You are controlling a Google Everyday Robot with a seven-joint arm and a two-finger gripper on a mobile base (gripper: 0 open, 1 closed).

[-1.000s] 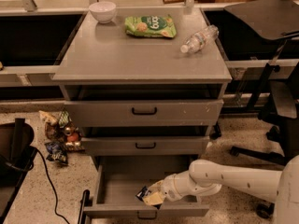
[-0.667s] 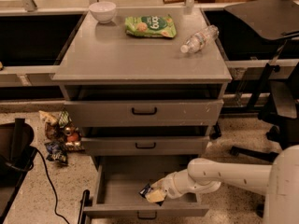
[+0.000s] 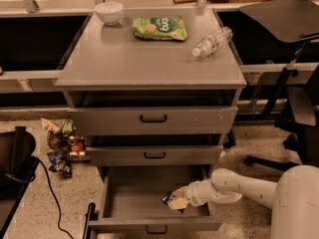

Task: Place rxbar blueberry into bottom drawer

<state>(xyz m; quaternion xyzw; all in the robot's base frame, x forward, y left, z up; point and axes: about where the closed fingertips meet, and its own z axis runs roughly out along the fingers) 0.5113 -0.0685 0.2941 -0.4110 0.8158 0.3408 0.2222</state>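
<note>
The bottom drawer [image 3: 124, 205] of the grey cabinet stands pulled open, its black handle [image 3: 157, 229] at the front. My gripper [image 3: 175, 200] reaches into it from the right on a white arm. It is over the drawer's right half, low inside. A small dark navy wrapper, the rxbar blueberry [image 3: 168, 197], shows at the gripper's tip, held between the fingers above the drawer floor.
On the cabinet top lie a green snack bag [image 3: 160, 28], a white bowl [image 3: 109, 12] and a plastic bottle [image 3: 212, 41] on its side. The two upper drawers [image 3: 153, 118] are slightly ajar. Snack packets [image 3: 62, 146] and a black cable lie on the floor at left. An office chair stands at right.
The gripper with the bar has moved to the right and lower inside the bottom drawer. Nothing else has moved.
</note>
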